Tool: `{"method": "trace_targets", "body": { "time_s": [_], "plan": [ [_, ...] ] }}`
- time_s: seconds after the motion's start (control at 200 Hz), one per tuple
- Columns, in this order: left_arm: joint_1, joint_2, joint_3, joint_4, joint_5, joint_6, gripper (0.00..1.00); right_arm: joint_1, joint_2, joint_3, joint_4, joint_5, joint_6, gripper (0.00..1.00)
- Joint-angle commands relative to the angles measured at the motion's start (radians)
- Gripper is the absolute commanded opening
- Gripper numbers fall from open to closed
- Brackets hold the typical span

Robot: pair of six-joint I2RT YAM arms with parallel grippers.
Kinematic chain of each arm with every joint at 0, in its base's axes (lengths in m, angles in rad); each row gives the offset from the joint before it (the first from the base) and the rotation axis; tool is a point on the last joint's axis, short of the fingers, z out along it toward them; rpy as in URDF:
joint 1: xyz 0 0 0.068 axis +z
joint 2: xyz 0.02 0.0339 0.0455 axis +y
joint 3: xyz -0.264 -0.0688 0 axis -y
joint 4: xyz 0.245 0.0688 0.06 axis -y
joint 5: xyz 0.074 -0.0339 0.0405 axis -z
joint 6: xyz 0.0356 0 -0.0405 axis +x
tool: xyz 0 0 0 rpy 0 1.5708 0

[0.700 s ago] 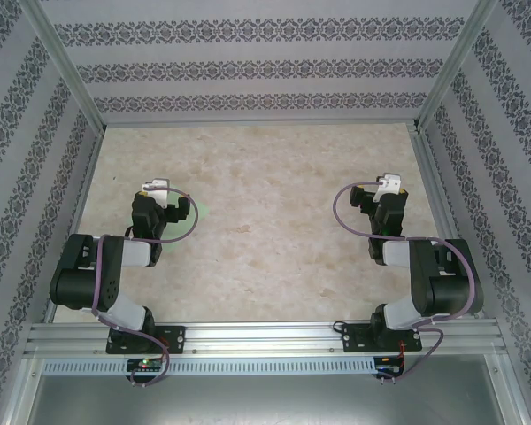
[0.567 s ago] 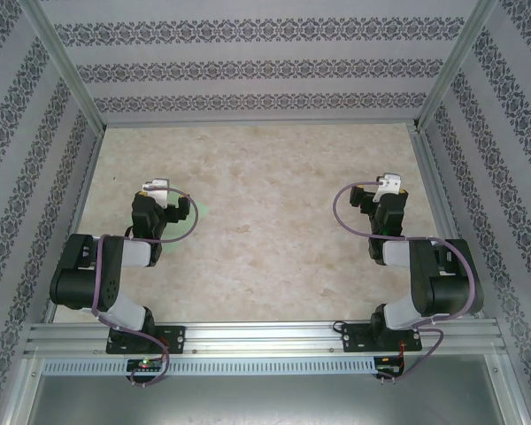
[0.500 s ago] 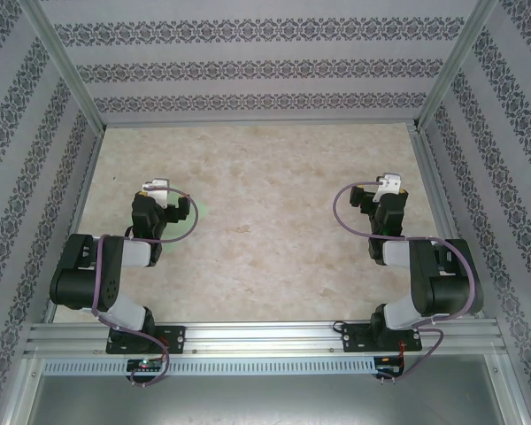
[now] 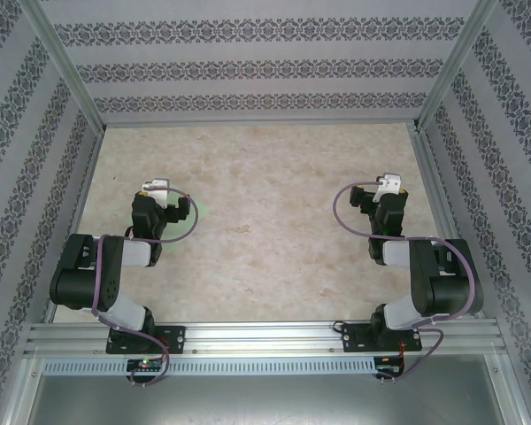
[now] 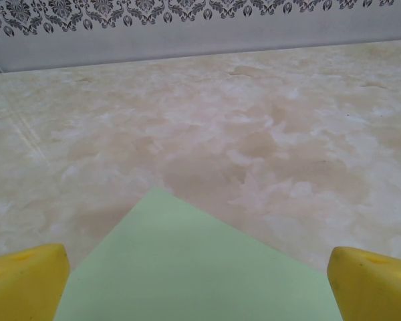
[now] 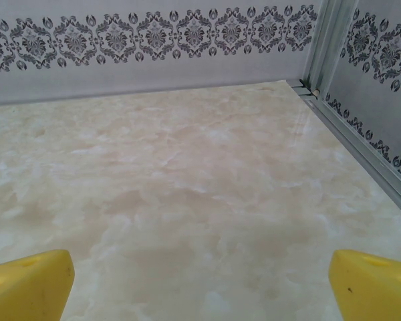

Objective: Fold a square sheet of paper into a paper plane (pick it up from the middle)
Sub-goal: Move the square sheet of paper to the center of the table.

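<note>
Pale green, thin square sheet of paper point(image 5: 187, 274) lying flat on the beige marbled tabletop point(image 5: 254, 120), bottom centre of the left wrist view, one corner pointing away, no crease visible on the part shown. Just over it, left tool point(image 5: 200, 281), yellow fingertips point(image 5: 23, 281) spread wide, gripping nothing. Right tool point(image 6: 200, 281) equally spread over bare tabletop, well apart from the sheet. Probably the very start: pick-up from the middle and all folding yet to do. Around, pale walls point(image 4: 248, 62) banded with dark damask, aluminium corner posts point(image 4: 62, 66).

My tabletop point(image 4: 274, 177) is beige marbled, perhaps laminate; patterned grey walls point(image 4: 248, 62) and aluminium posts point(image 4: 64, 66) enclose it under even light.
</note>
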Motion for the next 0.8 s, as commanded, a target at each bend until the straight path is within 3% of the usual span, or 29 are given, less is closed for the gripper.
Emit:
{"method": "trace_targets", "body": {
  "time_s": [0.0,0.225,0.325,0.48,0.595,0.704,0.794],
  "plan": [
    [-0.009,0.007,0.021,-0.003,0.006,0.011,1.0,0.003,0.005,0.004,0.034,-0.018,-0.018,0.98],
    [-0.008,0.004,0.015,0.008,0.003,0.012,1.0,0.003,0.0,-0.005,0.049,-0.018,-0.02,0.98],
    [-0.009,-0.039,0.043,-0.085,-0.027,-0.001,1.0,0.006,-0.055,-0.011,0.019,-0.012,-0.024,0.98],
    [-0.009,-0.163,0.127,-0.348,-0.061,-0.022,1.0,0.054,-0.228,0.038,-0.217,0.08,-0.042,0.98],
    [-0.009,-0.234,0.207,-0.542,-0.122,-0.103,1.0,0.09,-0.311,0.16,-0.519,0.169,0.073,0.98],
    [-0.009,-0.253,0.311,-0.748,-0.182,-0.247,1.0,0.114,-0.294,0.338,-0.853,0.168,0.251,0.98],
    [-0.009,-0.209,0.41,-0.895,-0.14,-0.296,1.0,0.136,-0.225,0.443,-1.002,0.118,0.33,0.98]
  ]
}}
